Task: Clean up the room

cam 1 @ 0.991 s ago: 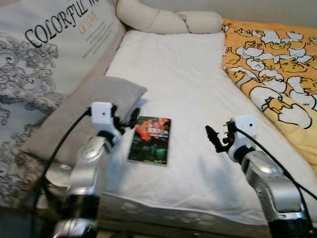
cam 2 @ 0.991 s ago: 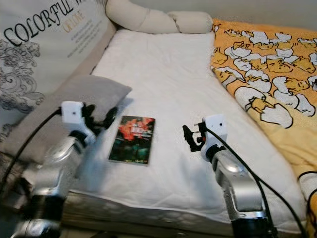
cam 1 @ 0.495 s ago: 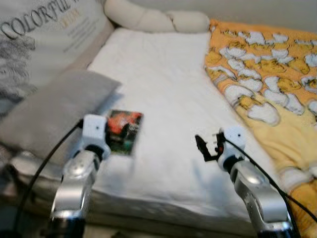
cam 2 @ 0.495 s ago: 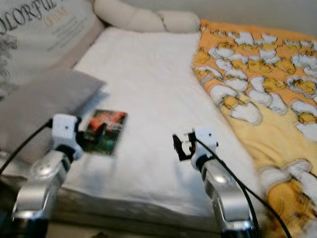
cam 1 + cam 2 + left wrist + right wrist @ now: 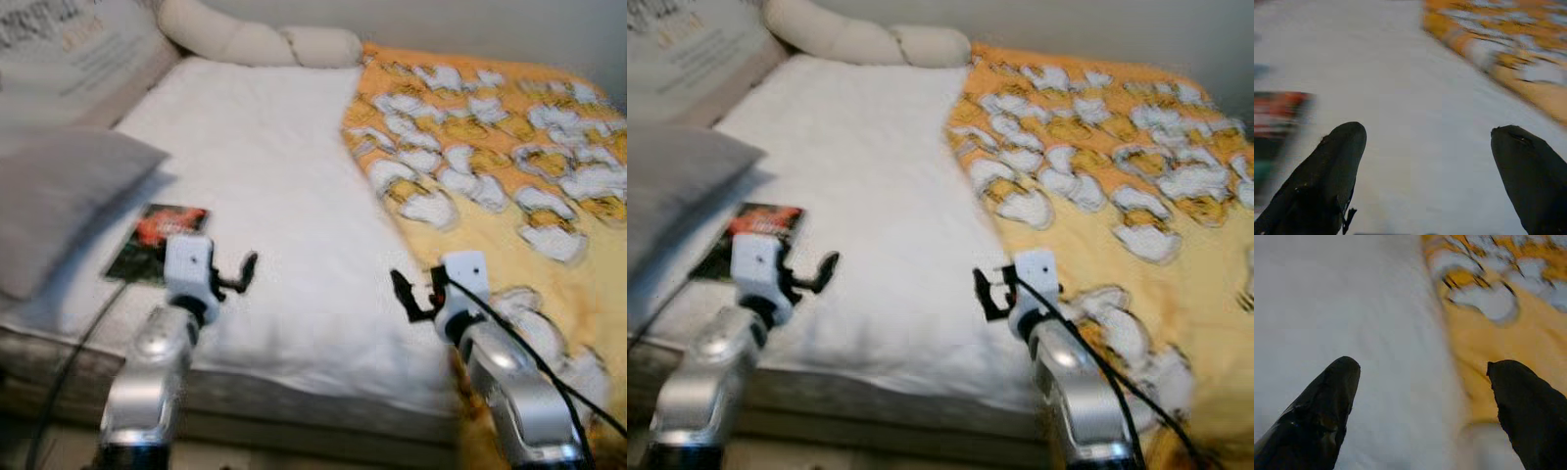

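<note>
A dark book [image 5: 157, 239] with a red and green cover lies on the white bed sheet [image 5: 255, 166] near the front left; in the left wrist view the book [image 5: 1276, 127] is a blur. An orange blanket [image 5: 490, 166] with white cartoon prints covers the bed's right side. My left gripper [image 5: 245, 269] hovers open just right of the book, above the sheet [image 5: 1415, 122], holding nothing. My right gripper [image 5: 404, 292] hangs open over the seam between sheet [image 5: 1352, 308] and blanket [image 5: 1488, 342], also holding nothing.
A grey pillow [image 5: 54, 201] lies at the left beside a printed cushion [image 5: 69, 44]. A cream bolster [image 5: 255, 41] runs along the head of the bed. The mattress front edge [image 5: 294, 406] is close below my arms. The picture is blurred.
The camera has swung to the right, so book and pillow slid left in the picture and more blanket shows. My left gripper now sits to the right of the book instead of at its left.
</note>
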Tool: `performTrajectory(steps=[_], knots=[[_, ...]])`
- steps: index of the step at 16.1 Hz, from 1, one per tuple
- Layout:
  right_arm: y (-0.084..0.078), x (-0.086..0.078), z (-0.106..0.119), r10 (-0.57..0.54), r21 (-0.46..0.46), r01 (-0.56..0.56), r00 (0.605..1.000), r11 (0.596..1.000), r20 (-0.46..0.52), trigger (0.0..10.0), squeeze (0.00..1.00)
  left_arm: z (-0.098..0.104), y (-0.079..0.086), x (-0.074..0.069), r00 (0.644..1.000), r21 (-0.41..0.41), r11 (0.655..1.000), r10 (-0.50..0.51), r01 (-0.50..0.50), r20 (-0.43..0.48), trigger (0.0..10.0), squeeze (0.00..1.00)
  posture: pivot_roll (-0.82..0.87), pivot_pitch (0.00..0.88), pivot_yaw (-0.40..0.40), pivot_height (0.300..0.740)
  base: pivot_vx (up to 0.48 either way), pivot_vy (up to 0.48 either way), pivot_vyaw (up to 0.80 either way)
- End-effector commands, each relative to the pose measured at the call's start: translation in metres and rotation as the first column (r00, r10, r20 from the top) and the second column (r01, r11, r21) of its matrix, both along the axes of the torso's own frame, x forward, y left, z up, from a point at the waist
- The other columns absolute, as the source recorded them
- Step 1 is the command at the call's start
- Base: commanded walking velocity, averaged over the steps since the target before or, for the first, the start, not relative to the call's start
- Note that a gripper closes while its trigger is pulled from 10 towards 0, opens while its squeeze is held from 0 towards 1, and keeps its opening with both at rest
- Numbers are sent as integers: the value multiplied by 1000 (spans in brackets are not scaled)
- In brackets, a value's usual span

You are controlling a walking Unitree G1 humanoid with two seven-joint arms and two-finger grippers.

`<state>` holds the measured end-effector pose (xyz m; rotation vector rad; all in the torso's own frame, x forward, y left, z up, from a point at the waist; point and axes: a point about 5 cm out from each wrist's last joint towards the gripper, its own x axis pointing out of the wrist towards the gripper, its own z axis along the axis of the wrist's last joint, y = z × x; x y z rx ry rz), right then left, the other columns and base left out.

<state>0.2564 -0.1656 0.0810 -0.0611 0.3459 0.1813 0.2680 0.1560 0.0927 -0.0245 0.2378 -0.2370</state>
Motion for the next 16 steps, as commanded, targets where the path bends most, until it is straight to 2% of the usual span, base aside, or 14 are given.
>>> performTrajectory(steps=[1,3,6,9,11,12,14,16], knots=[[2,2,4,6,4,-6,1000,1000,8,10000,1000,9,3,1,999,15,1000,-3,2,37,10000,1000,-39,0,-11,740,0,480,-800],[3,2,4,12,0,-12,1000,1000,18,10000,1000,12,4,0,999,46,999,-5,2,53,10000,1000,-34,0,-11,740,0,-169,-603],[2,3,2,15,-18,-15,1000,1000,2,10000,1000,15,5,0,999,-20,1000,14,-13,46,10000,1000,-31,0,-13,740,0,-247,0],[-1,2,-2,-9,-38,8,1000,999,-27,10000,1000,17,6,0,999,10,1000,5,-5,54,10000,984,-29,0,-14,740,0,0,0],[-11,1,-11,-77,-91,68,992,994,-97,10000,1000,16,5,-2,999,29,999,-17,16,50,10000,949,-27,0,-18,740,0,0,0],[-21,-4,-21,-135,-100,118,973,988,-187,10000,1000,16,2,-4,996,57,995,-80,77,45,10000,957,-26,0,-18,740,0,0,0],[-29,-8,-29,-156,-112,130,951,985,-266,10000,1000,16,0,-5,988,79,986,-152,149,26,10000,965,-26,0,-16,740,0,0,0],[-45,-11,-40,-209,-134,172,914,976,-347,10000,1000,18,-7,-7,944,86,941,-329,327,6,10000,965,-24,0,-16,740,0,0,0]])
